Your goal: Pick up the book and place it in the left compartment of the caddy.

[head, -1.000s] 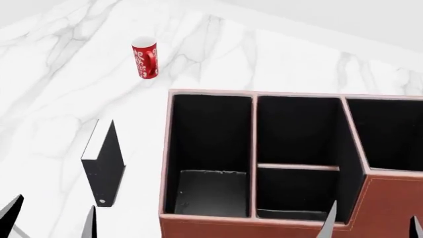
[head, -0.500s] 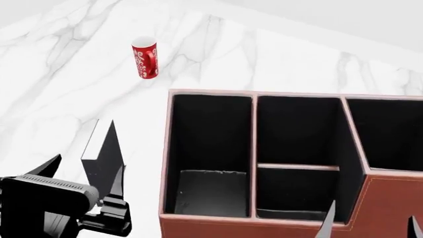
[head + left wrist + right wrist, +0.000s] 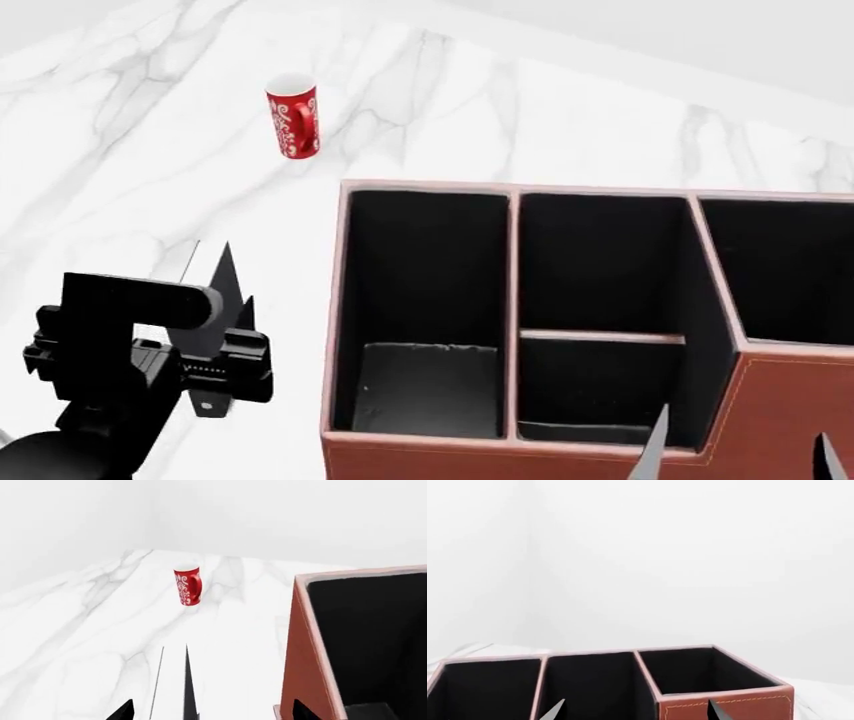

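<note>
The black book (image 3: 227, 288) stands on edge on the marble, left of the reddish-brown caddy (image 3: 400, 455). My left arm (image 3: 127, 340) hangs over the book's near end and hides its lower spine. In the left wrist view the book (image 3: 189, 685) shows edge-on between the spread fingertips (image 3: 124, 712) of my left gripper (image 3: 210, 714), which is open, with the caddy's outer wall (image 3: 301, 660) beside the other tip. The left compartment (image 3: 424, 290) is a long black-lined bay. My right gripper (image 3: 741, 455) is open at the caddy's near edge, and in its wrist view (image 3: 634, 712) it holds nothing.
A red patterned mug (image 3: 294, 117) stands far back on the white marble table (image 3: 120, 170); the left wrist view shows the mug (image 3: 187, 585) beyond the book. The caddy's crossbar bay (image 3: 601, 300) and taller square bay (image 3: 787, 270) lie to the right.
My left arm has come up and forward into the head view and now covers the book's near end. The book, the caddy and the right gripper stay put.
</note>
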